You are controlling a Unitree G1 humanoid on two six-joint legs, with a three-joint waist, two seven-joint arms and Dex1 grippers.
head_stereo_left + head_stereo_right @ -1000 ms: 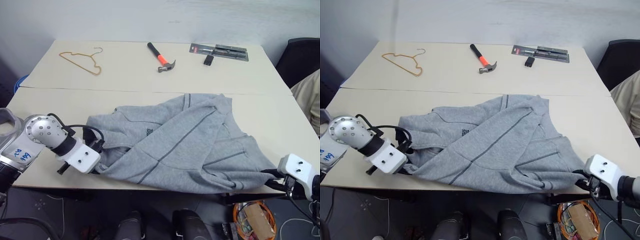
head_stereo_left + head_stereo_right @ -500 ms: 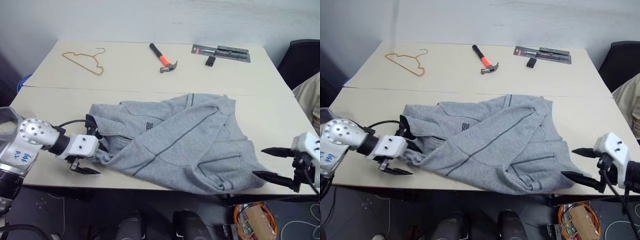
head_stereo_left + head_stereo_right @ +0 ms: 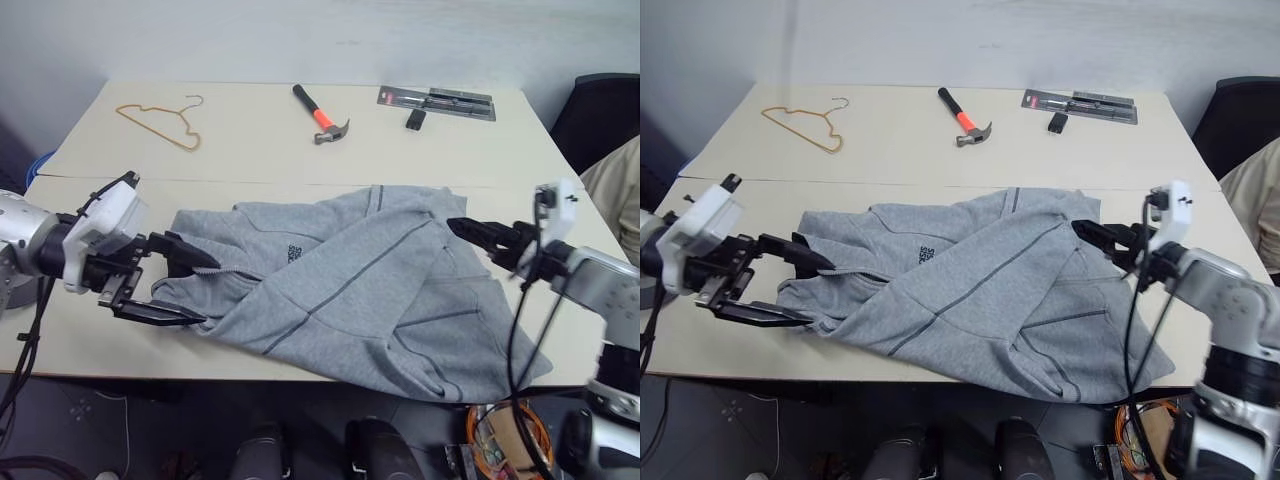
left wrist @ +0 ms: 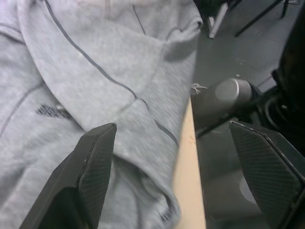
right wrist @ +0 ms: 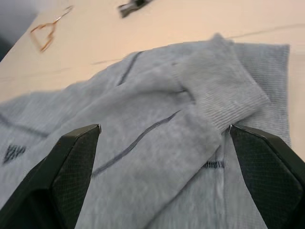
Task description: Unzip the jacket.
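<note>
The jacket (image 3: 360, 280) is being left crumpled along the tabletop's (image 3: 250, 150) near edge, held by nothing. The left gripper (image 3: 178, 290) is being held spread apart at the jacket's left end. The right gripper (image 3: 480, 240) is being held spread apart above its right side.

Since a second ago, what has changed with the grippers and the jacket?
Both grippers let go of the jacket and opened. The left gripper rose off the near-left edge; the right gripper swung from the near-right corner up over the sleeve. The jacket settled flatter. Hanger, hammer and tool pack stayed.
</note>
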